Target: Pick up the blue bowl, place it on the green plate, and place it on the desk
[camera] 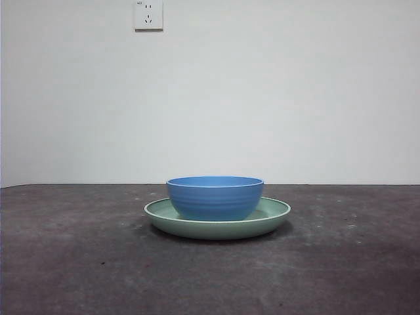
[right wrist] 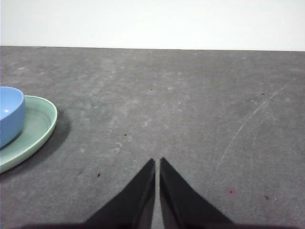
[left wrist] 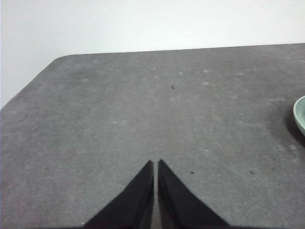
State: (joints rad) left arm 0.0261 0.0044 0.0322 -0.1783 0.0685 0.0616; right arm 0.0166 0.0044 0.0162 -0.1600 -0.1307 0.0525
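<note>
The blue bowl (camera: 215,197) stands upright inside the green plate (camera: 275,211) at the middle of the desk (camera: 79,262). Neither arm shows in the front view. In the right wrist view the blue bowl (right wrist: 9,114) and the green plate (right wrist: 35,126) lie well off to one side of my right gripper (right wrist: 157,161), which is shut and empty over bare desk. My left gripper (left wrist: 156,163) is also shut and empty, and only a sliver of the green plate (left wrist: 300,114) shows at that picture's edge.
A white wall stands behind the desk with a power socket (camera: 148,14) high up. The desk's rounded corner (left wrist: 62,59) shows in the left wrist view.
</note>
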